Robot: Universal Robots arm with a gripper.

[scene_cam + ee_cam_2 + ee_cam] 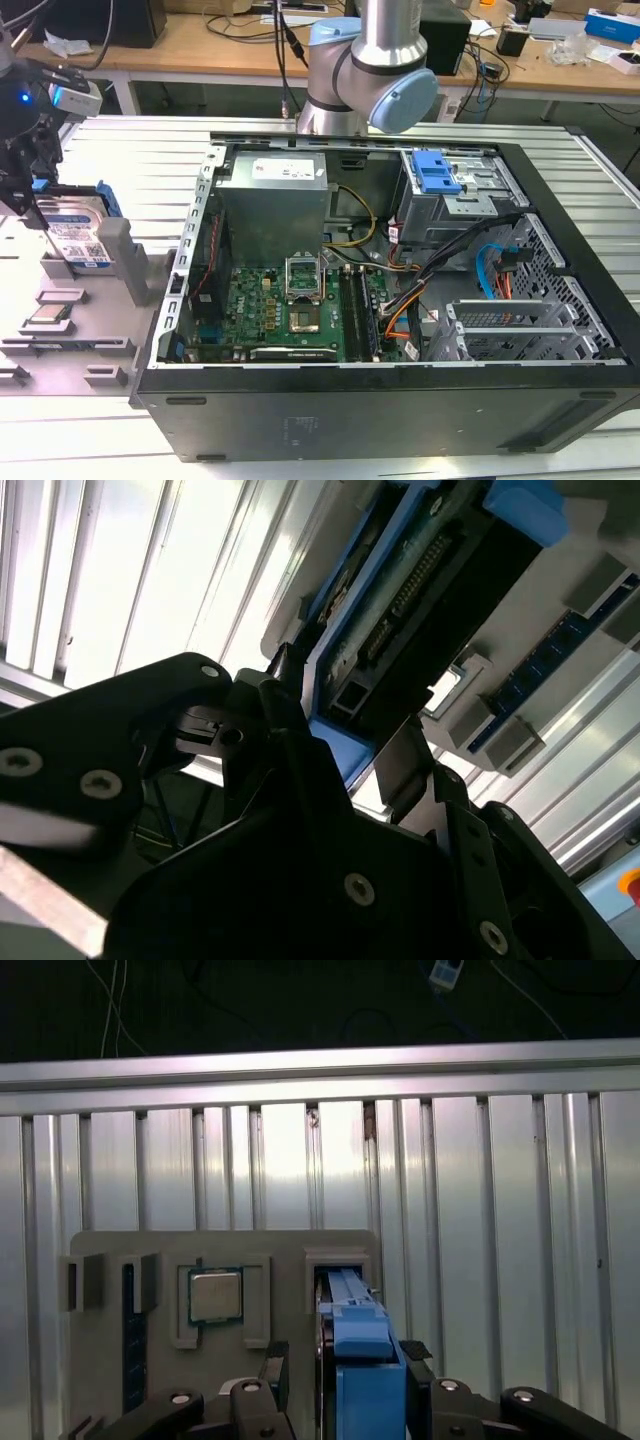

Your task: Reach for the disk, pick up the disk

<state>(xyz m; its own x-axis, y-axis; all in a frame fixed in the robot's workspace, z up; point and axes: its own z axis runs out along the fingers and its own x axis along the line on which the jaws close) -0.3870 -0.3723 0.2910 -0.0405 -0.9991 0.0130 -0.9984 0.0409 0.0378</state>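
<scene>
My claw (pixel 345 1358) is apart. The disk (pixel 350 1295) stands on its edge in the gap, down in the grey holder (pixel 290 1245) below me. If I squeeze crooked, the disk could slip, tip or jam in its slot.

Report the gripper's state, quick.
Gripper: open, astride the standing disk, with a gap visible at its side, so not clamped on it.

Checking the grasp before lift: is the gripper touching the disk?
Cannot tell. In both wrist views the gripper straddles the disk, but neither view shows plain contact at the other finger, and a plain gap shows beside one.
</scene>
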